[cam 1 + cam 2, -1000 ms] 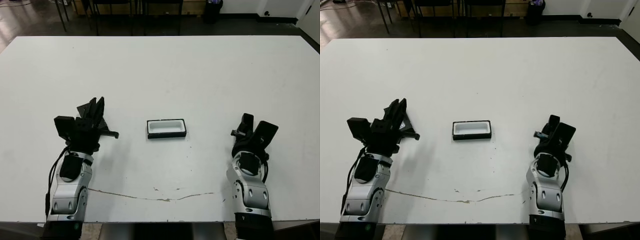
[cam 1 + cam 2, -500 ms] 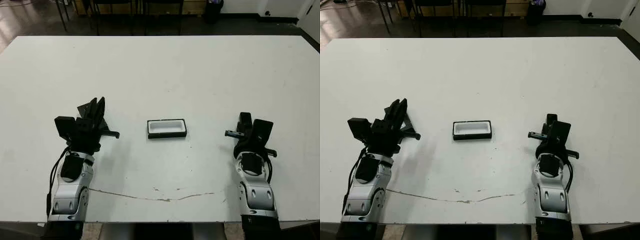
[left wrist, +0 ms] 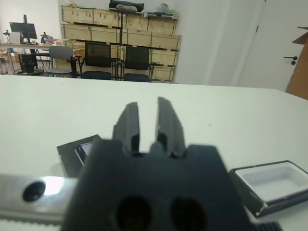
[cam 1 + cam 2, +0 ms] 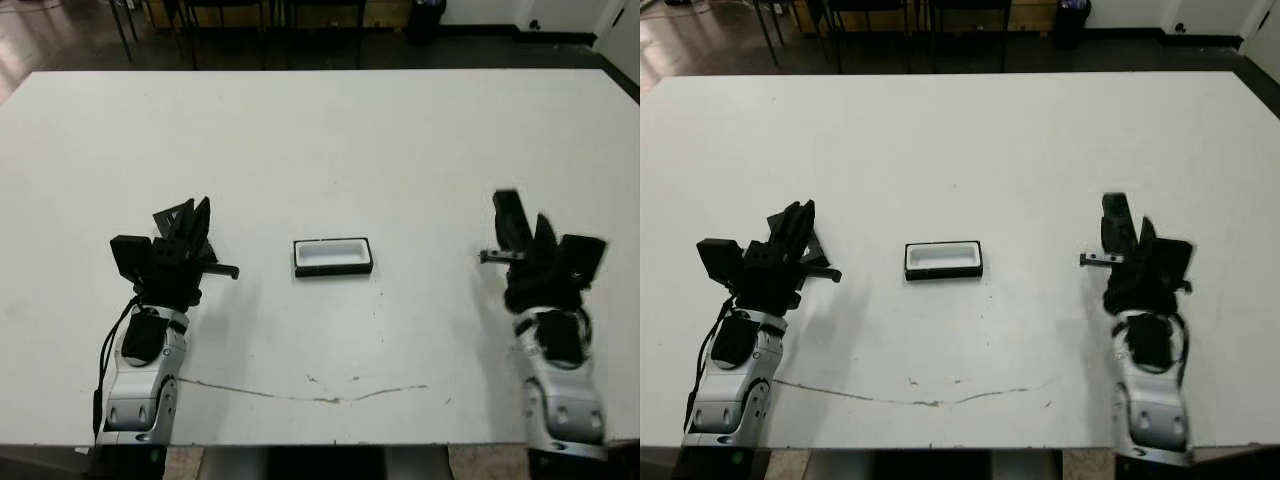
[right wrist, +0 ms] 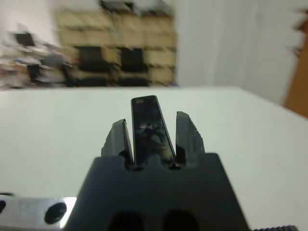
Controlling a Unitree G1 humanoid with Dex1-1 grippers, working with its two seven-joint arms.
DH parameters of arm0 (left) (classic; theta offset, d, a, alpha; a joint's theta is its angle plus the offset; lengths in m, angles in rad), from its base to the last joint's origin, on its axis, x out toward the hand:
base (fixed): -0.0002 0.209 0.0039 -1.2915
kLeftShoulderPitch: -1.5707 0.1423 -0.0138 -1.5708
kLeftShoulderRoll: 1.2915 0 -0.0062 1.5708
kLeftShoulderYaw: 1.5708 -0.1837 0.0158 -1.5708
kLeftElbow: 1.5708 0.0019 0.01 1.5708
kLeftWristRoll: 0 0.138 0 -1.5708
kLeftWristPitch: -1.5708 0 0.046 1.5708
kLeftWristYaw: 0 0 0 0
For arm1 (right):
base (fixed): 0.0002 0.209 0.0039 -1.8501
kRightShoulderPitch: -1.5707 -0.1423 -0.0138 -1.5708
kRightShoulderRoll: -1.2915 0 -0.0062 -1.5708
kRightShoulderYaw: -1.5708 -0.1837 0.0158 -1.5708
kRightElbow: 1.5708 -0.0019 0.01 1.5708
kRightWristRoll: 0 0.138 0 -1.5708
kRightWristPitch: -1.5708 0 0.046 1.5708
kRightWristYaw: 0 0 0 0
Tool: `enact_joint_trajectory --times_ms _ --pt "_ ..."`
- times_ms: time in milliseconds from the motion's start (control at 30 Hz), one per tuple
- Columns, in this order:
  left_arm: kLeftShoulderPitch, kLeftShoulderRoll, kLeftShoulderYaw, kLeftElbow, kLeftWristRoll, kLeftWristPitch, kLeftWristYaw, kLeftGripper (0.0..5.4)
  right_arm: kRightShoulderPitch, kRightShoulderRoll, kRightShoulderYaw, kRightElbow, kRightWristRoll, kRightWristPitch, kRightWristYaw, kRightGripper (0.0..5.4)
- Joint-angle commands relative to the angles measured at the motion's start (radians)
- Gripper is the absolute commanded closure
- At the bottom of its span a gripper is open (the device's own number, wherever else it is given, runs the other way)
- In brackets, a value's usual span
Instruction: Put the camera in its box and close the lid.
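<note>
The box [image 4: 333, 256] lies open in the middle of the table, its white lining showing and nothing in it. The camera [image 5: 151, 127], a slim dark bar, stands up between the fingers of my right gripper [image 4: 525, 245], which is shut on it and held above the table well right of the box. My left gripper [image 4: 193, 222] is at the left with its fingers [image 3: 130, 126] close together and nothing between them. The lid [image 3: 77, 153], a flat dark panel with a glossy patch, lies on the table just beyond and beside that gripper, apart from the box [image 3: 272, 185].
A thin brownish crack line [image 4: 310, 395] runs across the table near its front edge. Dark chairs [image 4: 230, 25] stand beyond the far edge. Bare white table [image 4: 330, 140] stretches behind the box and between it and each arm.
My right arm has swung out to the right and risen, carrying the camera with it. The left arm, the lid and the box have stayed put.
</note>
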Motion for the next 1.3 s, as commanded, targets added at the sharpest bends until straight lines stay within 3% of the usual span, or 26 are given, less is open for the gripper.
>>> enact_joint_trajectory --times_ms 33,200,300,367,500,667,833,1300 --pt "0.016 0.006 0.002 0.009 0.002 0.011 0.003 5.4 -0.023 -0.073 -0.01 0.001 0.082 -0.01 0.131 5.09" --pt "0.015 0.007 0.001 0.012 0.007 0.002 0.003 5.4 -0.106 -0.161 0.006 0.04 0.223 0.04 0.336 5.09" --pt "0.013 0.009 0.001 0.014 0.011 -0.001 0.004 5.4 -0.192 -0.223 0.031 0.107 0.307 0.115 0.485 5.09" --pt "0.012 0.009 0.003 0.012 0.009 0.003 0.004 5.4 -0.272 -0.278 0.072 0.174 0.322 0.172 0.587 5.1" --pt "0.009 0.009 0.004 0.009 0.004 0.015 0.004 5.4 -0.444 -0.361 0.185 0.367 0.274 0.203 0.805 5.1" --pt "0.009 0.012 0.002 0.011 0.017 0.009 0.008 5.4 -0.616 -0.363 0.329 0.61 0.184 0.179 1.035 5.1" --pt "0.012 0.012 0.001 0.005 0.016 0.017 0.01 5.4 -0.73 -0.349 0.47 0.698 0.055 0.165 1.155 5.11" --pt "0.018 0.012 -0.004 0.011 0.023 0.001 0.015 5.4 -0.807 -0.283 0.527 0.806 -0.051 0.107 1.228 5.11"
